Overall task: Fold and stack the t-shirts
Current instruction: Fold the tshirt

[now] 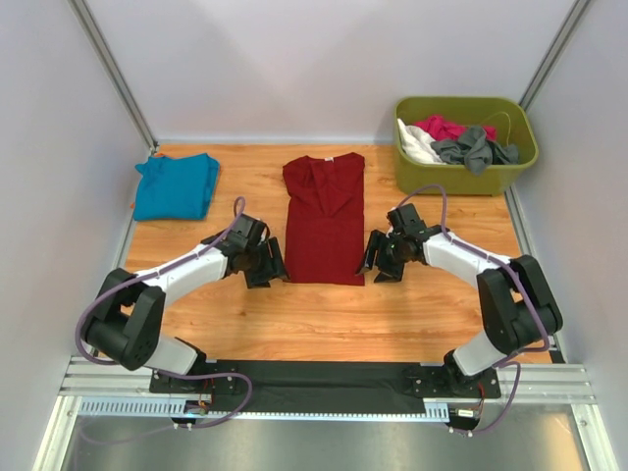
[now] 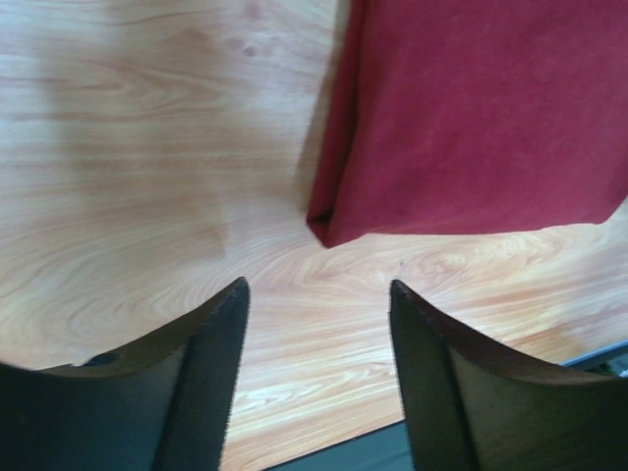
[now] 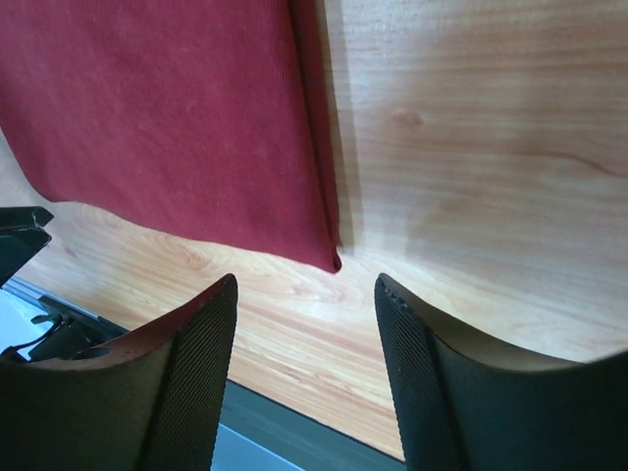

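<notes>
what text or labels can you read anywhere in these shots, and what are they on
No text can be read in any view.
On the dark red t-shirt, the small white label at the collar: too small to read.
No print shows on the teal-blue t-shirt or the green bin.

- dark red shirt [image 1: 324, 221]: plain
- teal-blue shirt [image 1: 177, 186]: plain
- counter [image 1: 324, 314]: pale orange wood grain
- bin [image 1: 466, 180]: olive green
- garments [image 1: 461, 145] inside: pink, white, grey
- jaws: black, fine-textured
</notes>
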